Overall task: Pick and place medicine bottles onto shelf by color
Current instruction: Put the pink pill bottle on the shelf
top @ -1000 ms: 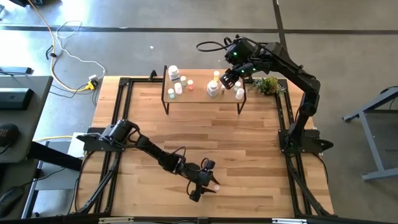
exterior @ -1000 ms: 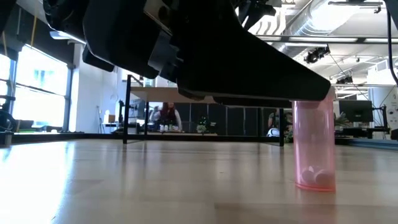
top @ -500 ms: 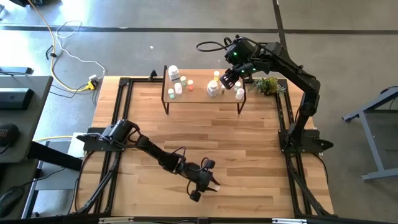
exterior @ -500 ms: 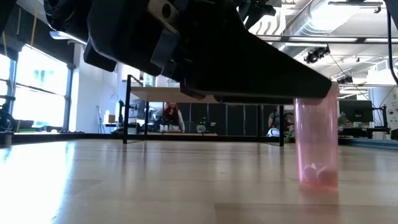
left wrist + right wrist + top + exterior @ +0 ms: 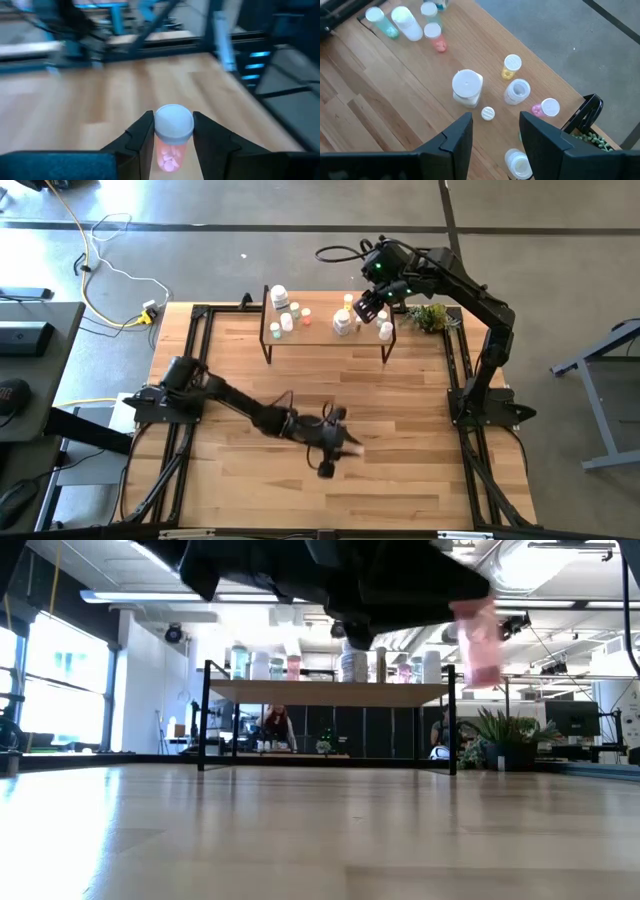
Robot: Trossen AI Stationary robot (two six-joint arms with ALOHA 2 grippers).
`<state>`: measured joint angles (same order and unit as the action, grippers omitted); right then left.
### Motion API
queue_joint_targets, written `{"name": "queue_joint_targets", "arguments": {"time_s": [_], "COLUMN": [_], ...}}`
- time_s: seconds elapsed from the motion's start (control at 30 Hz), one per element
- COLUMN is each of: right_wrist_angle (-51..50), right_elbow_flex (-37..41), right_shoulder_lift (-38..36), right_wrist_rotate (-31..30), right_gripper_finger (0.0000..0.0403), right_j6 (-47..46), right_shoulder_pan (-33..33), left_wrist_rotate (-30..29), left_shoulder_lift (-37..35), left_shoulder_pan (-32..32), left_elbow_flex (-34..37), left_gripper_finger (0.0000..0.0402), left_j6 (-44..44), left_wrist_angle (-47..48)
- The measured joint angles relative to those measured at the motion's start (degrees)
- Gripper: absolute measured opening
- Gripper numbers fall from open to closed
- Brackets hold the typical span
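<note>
My left gripper (image 5: 337,442) is over the middle of the table, shut on a small pink see-through medicine bottle (image 5: 172,150) with a white cap. The bottle also shows in the low view (image 5: 480,640), up in the air. The shelf (image 5: 325,332) stands at the table's far edge. It carries several bottles on its top: one group at its left end (image 5: 283,310) and one at its right end (image 5: 345,320). My right gripper (image 5: 370,306) hovers open and empty over the shelf's right end, above the bottles there (image 5: 467,87). My left gripper pinches the pink bottle's upper end, at the white cap (image 5: 161,131), between its two fingers (image 5: 142,136). The bottle is lifted clear of the table. It hangs roughly upright below the fingers, with the pills lying in its bottom (image 5: 484,672).
A small green plant (image 5: 430,315) stands just right of the shelf, close to my right arm. Black frame rails (image 5: 200,380) run along the table's edges. Bare wooden tabletop (image 5: 380,410) lies between my left gripper and the shelf.
My left gripper has risen and gone toward the table's far edge. It has lifted the pink bottle, which stood on the table a second ago, clear of the tabletop. The bottle has stayed roughly upright.
</note>
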<state>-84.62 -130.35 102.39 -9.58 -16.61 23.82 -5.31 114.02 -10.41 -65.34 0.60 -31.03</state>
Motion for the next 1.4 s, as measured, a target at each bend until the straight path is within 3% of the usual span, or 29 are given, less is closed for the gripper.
{"name": "queue_joint_targets", "arguments": {"time_s": [0.3,0.8,1.13,1.4], "right_wrist_angle": [2.0,0.6,0.7,0.9], "right_elbow_flex": [-4.0,-4.6,-4.6,-4.6], "right_shoulder_lift": [-1.1,-2.4,-2.4,-2.4], "right_wrist_rotate": [0.1,-1.6,-3.3,-3.3], "right_gripper_finger": [0.0154,0.0154,0.0154,0.0154], "right_j6": [-1.7,-4.0,-1.9,2.1], "right_shoulder_pan": [1.4,2.2,4.3,6.5], "left_wrist_rotate": [-2.0,-3.2,-11.2,-15.4], "left_shoulder_lift": [-9.7,-21.5,-24.6,-30.2], "left_shoulder_pan": [9.8,25.7,31.7,32.2], "left_elbow_flex": [0.0,0.0,0.0,-0.1], "left_gripper_finger": [0.0107,0.0106,0.0105,0.0105], "left_j6": [-6.0,-8.3,-8.3,-4.2], "left_wrist_angle": [11.0,15.2,16.0,27.0]}}
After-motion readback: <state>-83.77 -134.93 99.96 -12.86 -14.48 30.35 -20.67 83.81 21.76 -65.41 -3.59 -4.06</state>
